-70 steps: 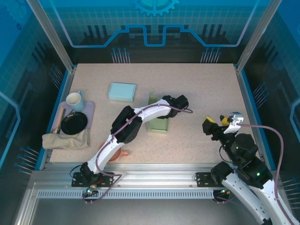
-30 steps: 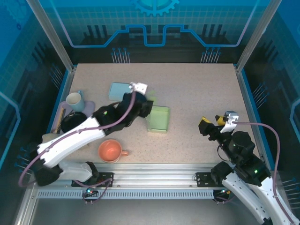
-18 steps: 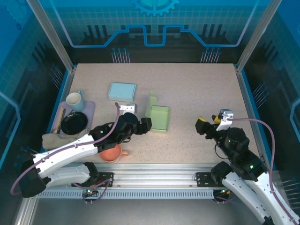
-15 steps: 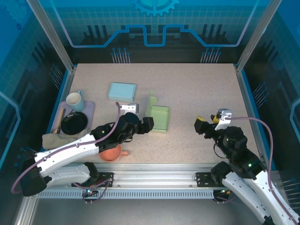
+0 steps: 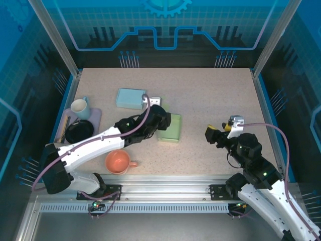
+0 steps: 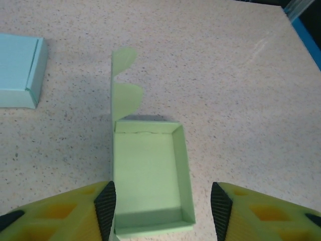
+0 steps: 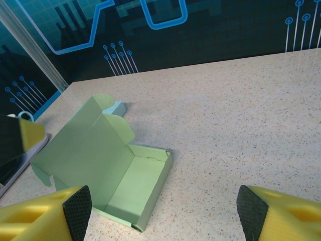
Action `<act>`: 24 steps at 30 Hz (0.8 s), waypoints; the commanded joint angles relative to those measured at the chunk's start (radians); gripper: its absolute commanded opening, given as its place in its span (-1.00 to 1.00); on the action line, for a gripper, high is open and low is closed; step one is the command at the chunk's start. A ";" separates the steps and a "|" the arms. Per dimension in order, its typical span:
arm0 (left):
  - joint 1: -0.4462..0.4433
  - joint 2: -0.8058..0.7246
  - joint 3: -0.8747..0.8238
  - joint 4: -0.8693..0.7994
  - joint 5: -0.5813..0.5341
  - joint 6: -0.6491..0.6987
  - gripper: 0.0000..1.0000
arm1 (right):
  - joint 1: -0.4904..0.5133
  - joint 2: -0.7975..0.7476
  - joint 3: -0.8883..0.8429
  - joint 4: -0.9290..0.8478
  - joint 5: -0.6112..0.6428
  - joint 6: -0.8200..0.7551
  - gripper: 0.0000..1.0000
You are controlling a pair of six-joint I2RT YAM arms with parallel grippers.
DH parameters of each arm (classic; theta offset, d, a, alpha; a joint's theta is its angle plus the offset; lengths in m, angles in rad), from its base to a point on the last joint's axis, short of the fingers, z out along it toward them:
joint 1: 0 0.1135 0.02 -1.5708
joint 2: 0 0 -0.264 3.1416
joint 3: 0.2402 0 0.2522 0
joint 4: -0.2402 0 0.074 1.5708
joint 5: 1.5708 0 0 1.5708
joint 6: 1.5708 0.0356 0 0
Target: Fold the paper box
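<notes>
Left gripper (image 6: 163, 203): open and empty, well above the green paper box (image 6: 148, 170), not touching it.
Right gripper (image 7: 160, 206): held wide, empty.
Nearby: light blue box (image 6: 17, 70), left of it.

No lettering, numbers or brand marks can be read anywhere. The only sign-like graphics are on the blue back panel (image 5: 210, 30). A light-blue gear emblem (image 5: 166, 6) sits at its top centre, cut off by the picture's edge. Below it run circuit-trace lines (image 5: 165, 37), some ending in small dots. The right wrist view shows the same lines (image 7: 160, 15) on the wall behind the worktop (image 7: 241, 110).
</notes>
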 commanded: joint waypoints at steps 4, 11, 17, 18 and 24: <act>0.073 0.116 0.078 -0.053 0.047 0.115 -0.23 | -0.011 -0.018 -0.001 0.022 -0.023 0.011 0.59; 0.107 0.211 0.225 -0.104 0.186 0.400 -1.00 | -0.013 -0.023 0.006 0.014 -0.016 0.001 0.59; 0.164 0.290 0.387 -0.266 0.361 0.783 -1.00 | -0.013 -0.027 0.000 0.020 -0.010 -0.001 0.59; 0.169 0.282 0.381 -0.261 0.417 0.871 -1.00 | -0.013 -0.025 -0.004 0.024 -0.008 -0.001 0.59; 0.202 0.242 0.382 -0.296 0.619 1.140 -1.00 | -0.015 0.043 -0.033 0.072 0.022 -0.022 0.59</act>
